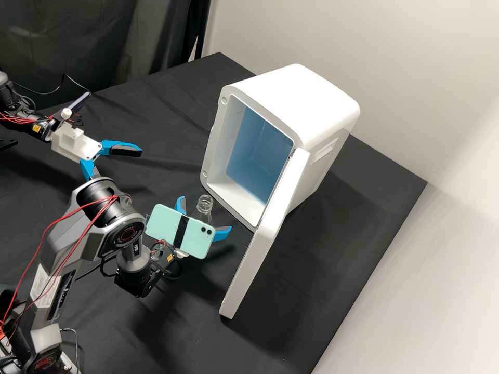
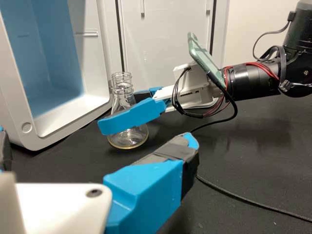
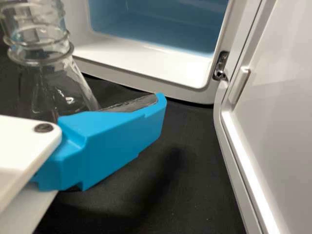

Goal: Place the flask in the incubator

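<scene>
Two grippers are over the black bench (image 1: 338, 234), both spread wide. The right gripper (image 1: 204, 219), on the arm carrying a mint-green phone (image 1: 179, 231), has its blue fingers (image 2: 131, 117) on either side of the clear glass Erlenmeyer flask (image 1: 205, 203); whether the pads touch the glass cannot be told. The flask stands upright and uncapped on the bench near its middle, just in front of the lower lip of the white incubator (image 1: 312, 109). The incubator sits toward the bench's far right edge, its pale blue chamber exposed and its door (image 1: 265, 244) swung fully open toward the near edge, beside the flask. The left gripper (image 1: 112, 162) hangs above the bench toward the left edge, well apart from the flask, gripping nothing
</scene>
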